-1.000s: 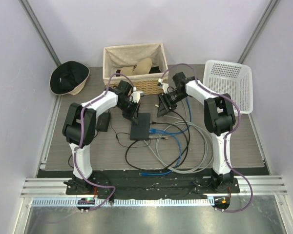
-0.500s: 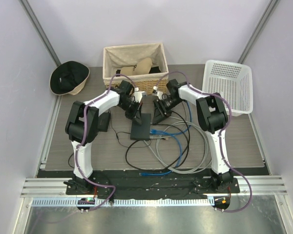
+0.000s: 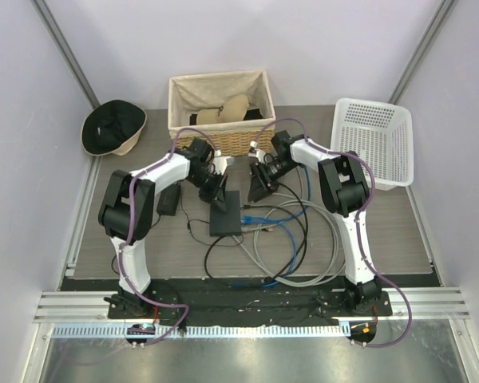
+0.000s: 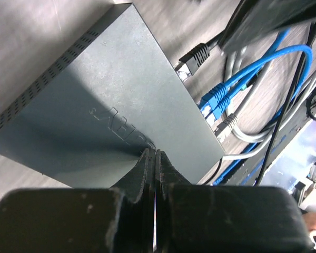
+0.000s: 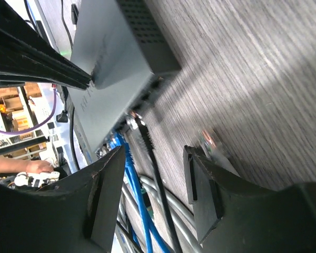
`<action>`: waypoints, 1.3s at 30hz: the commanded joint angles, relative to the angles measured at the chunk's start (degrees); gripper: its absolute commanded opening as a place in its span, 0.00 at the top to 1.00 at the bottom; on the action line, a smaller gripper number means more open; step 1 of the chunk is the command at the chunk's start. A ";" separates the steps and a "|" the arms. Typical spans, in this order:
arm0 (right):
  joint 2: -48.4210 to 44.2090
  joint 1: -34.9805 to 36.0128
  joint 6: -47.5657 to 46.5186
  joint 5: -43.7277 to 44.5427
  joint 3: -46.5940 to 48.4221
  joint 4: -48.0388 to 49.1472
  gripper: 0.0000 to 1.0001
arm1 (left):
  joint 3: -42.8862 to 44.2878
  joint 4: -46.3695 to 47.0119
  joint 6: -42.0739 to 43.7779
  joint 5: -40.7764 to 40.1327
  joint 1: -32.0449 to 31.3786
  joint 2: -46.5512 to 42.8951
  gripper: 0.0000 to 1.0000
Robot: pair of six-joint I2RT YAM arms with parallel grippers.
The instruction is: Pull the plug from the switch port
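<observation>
Starting left of the switch: the left gripper [image 4: 154, 158] reaches in from that side with its fingers pressed flat together, nothing between them, and their tips are planted on the top face of the switch [image 4: 95, 100]. That reads as a push, sliding the box over the table [image 5: 242, 68] to the left and toward the arm bases.

The switch itself lies flat in the middle of the table, between the two arms. Along its right-hand edge runs the row of ports [image 5: 147, 94], and that is where the action is. The black plug [image 4: 192, 57] sits at the far end of that edge, the blue plugs [image 4: 215, 99] next along it, and a grey plug [image 4: 227, 125] nearest the arm bases. Whether the black plug is fully seated or already a little way out cannot be told from these views.

Right of the switch, the right gripper [image 5: 154, 153] hovers low over the table with its fingers spread apart, holding nothing, and the black plug and its cord lie in line with the gap between them.

So this looks like the approach, with the grasp not yet made. The next move probably calls for the right gripper to slide in beside the port edge, close on the black plug's body rather than its cord, and pull straight away from the switch while the left gripper bears down. The blue plugs sit just beside it, so the fingers have little room.
</observation>
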 commanded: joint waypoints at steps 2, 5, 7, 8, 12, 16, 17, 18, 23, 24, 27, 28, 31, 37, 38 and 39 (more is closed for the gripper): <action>1.10 0.34 0.49 1.98 1.07 1.32 0.44 | -3.38 -6.18 3.32 -9.80 0.29 3.02 1.00; 0.92 0.61 0.76 2.07 1.43 1.50 0.44 | -3.02 -7.24 3.84 -7.78 0.29 1.37 1.00; 0.75 0.61 0.85 2.15 1.34 1.50 0.44 | -3.02 -7.41 3.76 -6.55 0.29 -1.36 1.00; 0.57 0.61 0.76 2.15 1.17 1.41 0.44 | -2.94 -8.02 3.76 -6.20 0.29 -2.50 1.00; -0.04 0.61 0.85 2.15 0.11 1.50 0.44 | -3.11 -11.01 4.11 -7.25 0.29 -6.02 1.00; -0.22 0.61 1.02 2.42 0.20 1.85 0.44 | -3.37 -12.69 4.90 -7.69 0.55 -8.04 1.00; -0.31 0.61 1.11 2.33 0.28 1.94 0.44 | -3.03 -13.04 5.25 -7.43 0.46 -8.40 1.00; -0.31 0.61 1.20 2.33 0.28 2.03 0.44 | -2.76 -13.13 5.51 -6.64 0.55 -8.92 1.00; -0.75 1.22 2.16 2.33 0.02 2.82 0.44 | -2.58 -13.21 6.30 -10.41 0.55 -8.23 1.00; -0.57 1.31 2.34 2.33 -0.07 2.99 0.44 | -2.50 -13.48 6.48 -10.59 0.55 -7.62 1.00; -0.22 2.01 2.96 2.24 0.20 3.52 0.43 | -2.85 -12.69 5.17 -10.32 0.37 -5.68 1.00; -0.05 2.36 3.13 2.16 0.28 3.70 0.43 | -2.85 -12.17 4.29 -11.02 0.37 -5.24 1.00; 0.57 2.89 3.83 1.98 0.72 4.05 0.43 | -3.81 -11.46 4.63 -14.09 -0.07 -3.75 1.00; 2.15 3.95 4.72 1.28 1.34 4.66 0.43 | -7.85 -9.44 4.20 -16.39 -0.50 -0.67 1.00; 2.24 4.29 4.98 1.19 1.77 4.66 0.43 | -8.12 -9.00 4.28 -16.48 -0.42 -0.75 1.00; 2.41 4.47 4.98 1.01 2.04 4.75 0.43 | -8.38 -8.56 4.28 -16.56 -0.50 -0.93 1.00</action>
